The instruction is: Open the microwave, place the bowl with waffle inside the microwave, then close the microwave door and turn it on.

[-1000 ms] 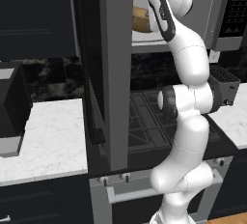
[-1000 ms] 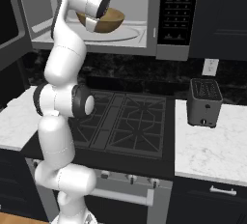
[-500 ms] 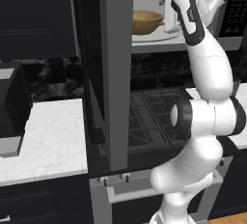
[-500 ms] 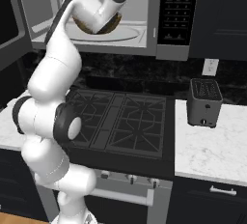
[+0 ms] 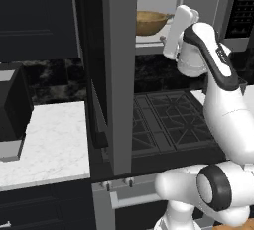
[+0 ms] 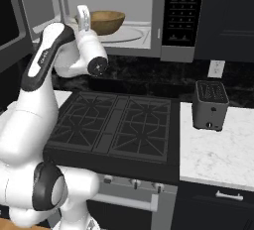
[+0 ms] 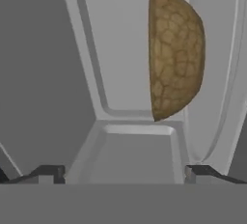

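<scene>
I see the bowl (image 6: 106, 22) sitting inside the microwave (image 6: 149, 6) at upper centre of the right base view — door (image 5: 118, 70) swung wide. My gripper (image 7: 124, 172) is empty, jaws spread, just outside the cavity. Panel markings are too small to read.

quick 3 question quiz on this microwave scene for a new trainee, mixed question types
1. True or false: the bowl sits inside the microwave.
2. The microwave door is: A open, B shut.
3. Fill in: on the counter right of the stove stands a grey ____.

Key: 1 true. 2 A. 3 toaster. The gripper stands open in the hand view, holding nothing.
</scene>
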